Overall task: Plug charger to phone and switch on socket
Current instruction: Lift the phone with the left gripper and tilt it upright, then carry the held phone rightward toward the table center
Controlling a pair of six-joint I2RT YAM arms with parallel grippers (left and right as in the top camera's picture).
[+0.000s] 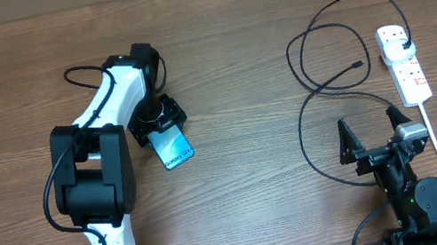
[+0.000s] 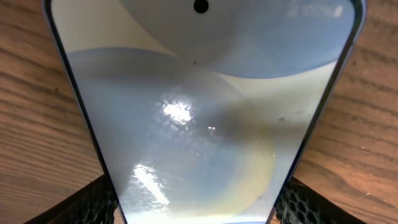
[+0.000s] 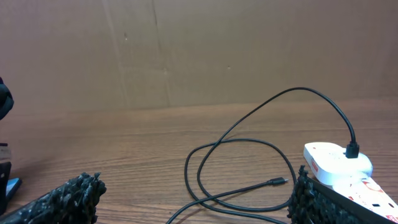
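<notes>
Left claw [image 1: 160, 125]: clamped on the phone [image 1: 174, 148], black fingers [image 2: 102, 202] pressed to both long edges near the middle; the lit screen fills the wrist view.
Phone: on the left half of the counter [image 1: 221, 32], well apart from cable and strip.
Left arm: reaches forward from its base, wrist bent down over the handset.
Right claw [image 1: 371, 127]: jaws spread wide and holding nothing, raised near its base, facing the cable loops.
Charger [image 1: 319, 78]: black plug seated in the socket [image 1: 408, 71] at the right edge; connector tip [image 1: 360, 64] lies loose on the wood inside the loops.
Risk, grip: the hold sits near the middle of a slick glass slab, so a lift could let it swing or slip.
Risk, cable: the loops cross one another; pulling the tip could snag them or drag the strip.
Risk, mating: the port is not visible, so misalignment looks likely.
</notes>
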